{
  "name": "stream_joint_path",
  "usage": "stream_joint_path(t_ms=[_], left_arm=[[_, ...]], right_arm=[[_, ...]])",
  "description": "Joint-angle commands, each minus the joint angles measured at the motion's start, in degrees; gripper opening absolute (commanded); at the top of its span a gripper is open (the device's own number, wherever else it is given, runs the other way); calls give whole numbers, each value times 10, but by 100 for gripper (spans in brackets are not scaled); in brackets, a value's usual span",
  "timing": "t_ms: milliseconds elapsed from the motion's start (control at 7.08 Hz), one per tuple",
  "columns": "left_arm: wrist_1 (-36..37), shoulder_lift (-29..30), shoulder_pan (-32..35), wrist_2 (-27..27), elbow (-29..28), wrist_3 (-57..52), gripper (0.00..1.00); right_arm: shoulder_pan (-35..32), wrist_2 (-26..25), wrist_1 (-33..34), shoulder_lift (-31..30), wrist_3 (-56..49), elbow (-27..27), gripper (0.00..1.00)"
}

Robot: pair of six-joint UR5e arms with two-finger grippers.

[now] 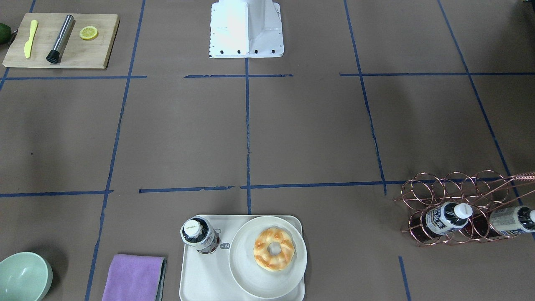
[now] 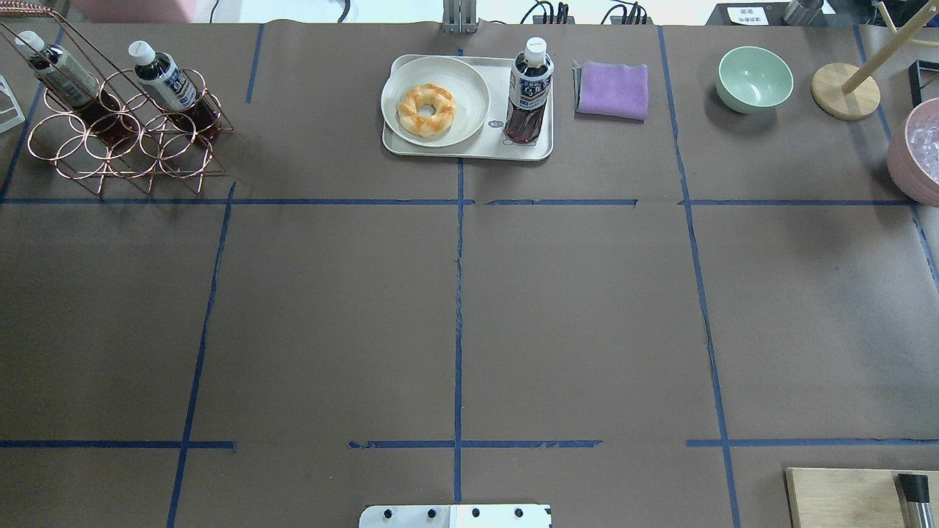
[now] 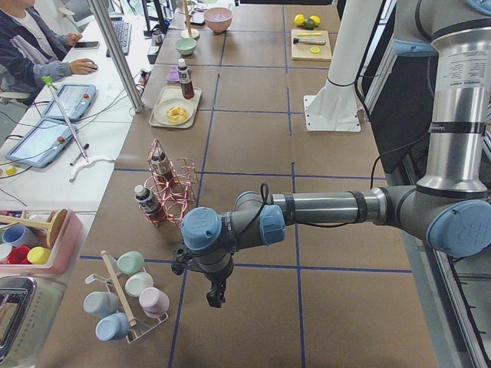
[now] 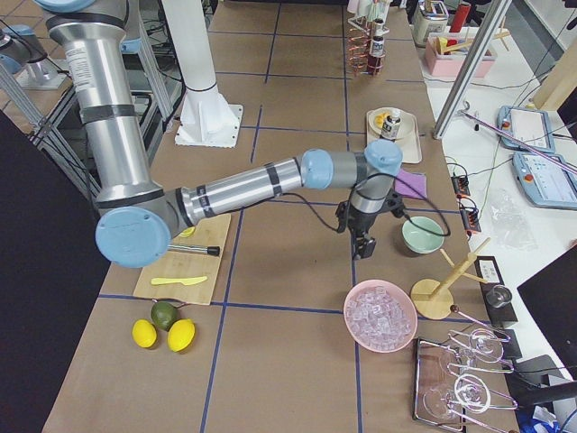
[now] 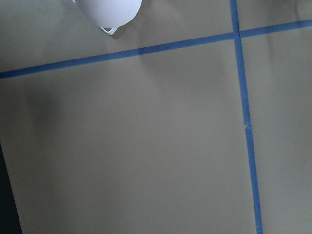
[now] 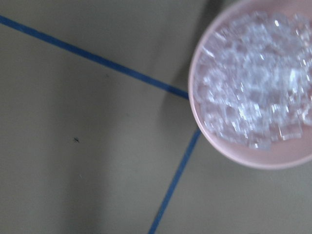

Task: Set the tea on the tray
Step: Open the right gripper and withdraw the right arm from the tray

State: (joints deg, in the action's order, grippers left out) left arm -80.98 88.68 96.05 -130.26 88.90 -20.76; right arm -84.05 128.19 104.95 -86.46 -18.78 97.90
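Note:
One tea bottle (image 1: 199, 236) with a white cap stands upright on the off-white tray (image 1: 200, 276), beside a round plate (image 1: 250, 278) holding a donut (image 1: 273, 248). It also shows in the overhead view (image 2: 530, 95). Two more tea bottles (image 2: 165, 77) (image 2: 59, 70) lean in a copper wire rack (image 2: 125, 147). My left gripper (image 3: 215, 295) hangs over the table's left end, far from the tray; it is open. My right gripper (image 4: 365, 248) hangs near the right end; it is open. Neither wrist view shows fingers.
A purple cloth (image 2: 612, 89) and a green bowl (image 2: 754, 77) lie right of the tray. A pink bowl of ice (image 6: 253, 83) sits below my right wrist. A wooden board (image 1: 62, 39) with a knife, muddler and lemon slice lies near the robot's base. Mugs on a rack (image 3: 126, 299) stand by my left gripper.

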Motion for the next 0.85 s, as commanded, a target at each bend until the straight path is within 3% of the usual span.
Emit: stream_joint_path(t_ms=[0,282,706], left_arm=[[0,-7,0,0,1,1,100],[-1,-9,-1,0,3,-1,100],[-1,-9,-1,0,7,-1,100]], right_arm=[[-58,47,-61,-104,-8,1,100],[-59,51,-63,-105,69,5,100],[-59,51,-68,-105,72,4,100]])
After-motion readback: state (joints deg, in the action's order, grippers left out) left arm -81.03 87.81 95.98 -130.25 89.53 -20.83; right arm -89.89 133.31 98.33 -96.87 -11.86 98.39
